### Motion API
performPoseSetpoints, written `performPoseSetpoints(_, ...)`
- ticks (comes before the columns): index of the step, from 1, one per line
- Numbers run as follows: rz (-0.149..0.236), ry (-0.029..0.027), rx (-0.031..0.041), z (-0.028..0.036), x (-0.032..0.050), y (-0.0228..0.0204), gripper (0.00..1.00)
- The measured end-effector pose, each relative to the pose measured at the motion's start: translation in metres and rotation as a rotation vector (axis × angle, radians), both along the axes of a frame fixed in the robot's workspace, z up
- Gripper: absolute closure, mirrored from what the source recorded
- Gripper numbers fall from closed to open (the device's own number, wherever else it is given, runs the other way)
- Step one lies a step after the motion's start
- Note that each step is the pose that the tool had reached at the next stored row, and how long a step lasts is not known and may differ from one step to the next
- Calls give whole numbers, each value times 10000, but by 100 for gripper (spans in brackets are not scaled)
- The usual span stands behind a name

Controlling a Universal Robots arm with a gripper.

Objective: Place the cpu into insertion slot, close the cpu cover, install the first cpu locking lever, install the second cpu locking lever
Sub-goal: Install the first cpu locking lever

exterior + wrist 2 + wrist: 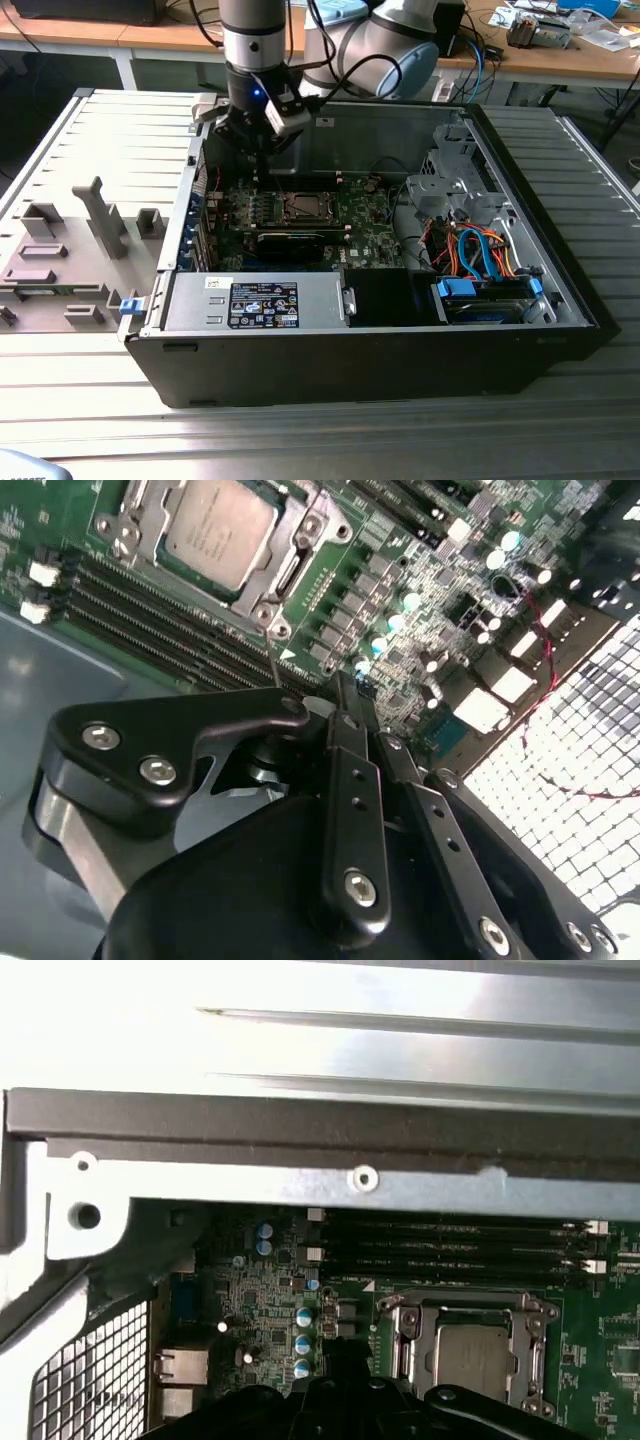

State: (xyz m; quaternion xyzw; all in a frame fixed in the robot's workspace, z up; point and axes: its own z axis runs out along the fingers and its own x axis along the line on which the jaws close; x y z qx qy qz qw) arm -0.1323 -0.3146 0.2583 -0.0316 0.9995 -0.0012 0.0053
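Observation:
The cpu (220, 530) lies flat in the insertion slot on the green board, silvery top up, also seen as the cpu (475, 1355) in the first wrist view. The cpu cover (288, 572) is down around the chip, its frame (465, 1308) edging it. A thin wire lever (270, 660) stands up from the socket's corner. My gripper (348, 695) hangs above the board beside the socket, fingers together with nothing between them. In the exterior view my gripper (258, 150) sits over the back left of the board, behind the socket (300, 207).
Narrow black memory slots (150, 630) run alongside the socket. A long black card (290, 243) lies in front of it. The case wall (300, 1130) rises close behind the board. Drive cage and coloured cables (480, 250) stand at the exterior view's right.

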Motion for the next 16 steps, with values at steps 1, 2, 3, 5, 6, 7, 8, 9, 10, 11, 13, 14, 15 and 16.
performPoseSetpoints(1,94,0,1,-5,-2,26,89)
performPoseSetpoints(2,181,-1,4,-9,-4,48,89)
performPoseSetpoints(3,274,-1,6,-14,-6,75,89)
performPoseSetpoints(5,399,-2,7,-23,-6,132,89)
performPoseSetpoints(6,420,-1,6,-23,-7,136,89)
performPoseSetpoints(7,422,-1,6,-23,-6,136,89)
performPoseSetpoints(8,422,0,7,-23,-6,137,89)
performPoseSetpoints(9,421,-1,7,-23,-6,137,89)
performPoseSetpoints(10,422,0,6,-23,-6,137,89)
performPoseSetpoints(11,422,0,6,-23,-5,137,89)
performPoseSetpoints(13,426,-1,7,-23,7,137,89)
performPoseSetpoints(14,427,0,7,-23,14,137,89)
performPoseSetpoints(15,427,0,6,-22,18,137,89)
performPoseSetpoints(16,427,0,6,-23,22,136,89)
